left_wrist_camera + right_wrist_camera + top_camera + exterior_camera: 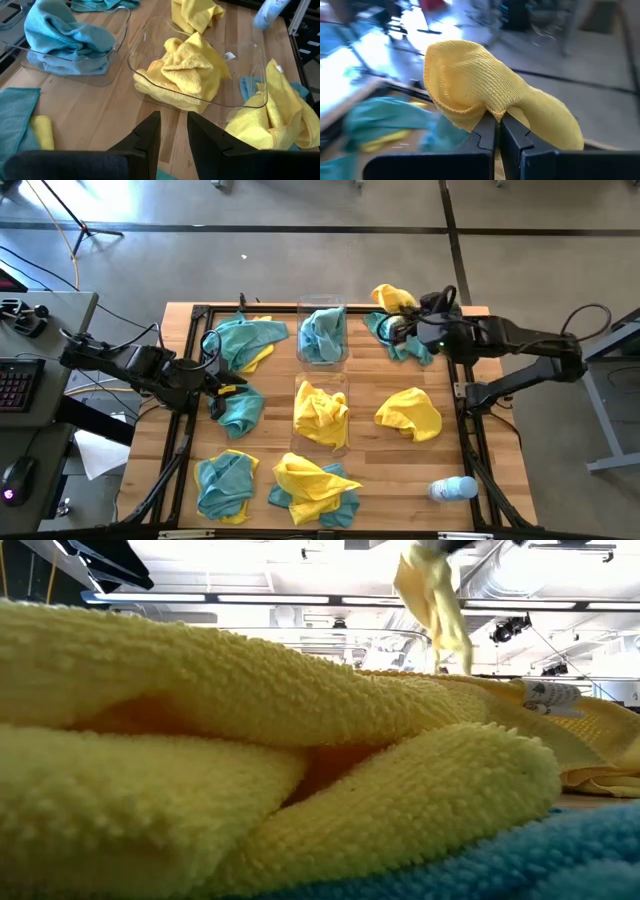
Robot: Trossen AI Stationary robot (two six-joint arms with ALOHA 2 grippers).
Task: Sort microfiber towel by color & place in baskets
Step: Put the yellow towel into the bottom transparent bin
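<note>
My right gripper point(405, 320) is raised over the table's far right corner, shut on a yellow microfiber towel point(390, 298), which hangs high in the low view point(435, 600). Below it a teal towel point(402, 342) lies on the table. Two clear baskets stand mid-table: the far one point(322, 308) holds a teal towel point(65, 40), the near one point(250, 100) a yellow towel point(185, 70). My left gripper point(173, 122) hovers open near the left edge, pointing at the baskets, with nothing between its fingers. My right gripper pinches a bunched fold of the yellow towel point(492, 112) between its two fingertips. The fingers come from the table's right side, slanting a little downward. The towel is lifted clear of the table; it bulges over the fingertips and hangs slack beside them.
Loose towels lie around the baskets: teal with yellow point(245, 340) far left, teal point(238, 408) by my left gripper, yellow point(410, 412) right of centre, teal point(225, 485) and yellow on teal point(312, 485) at the near edge. A light-blue and white bottle point(452, 490) lies near right.
</note>
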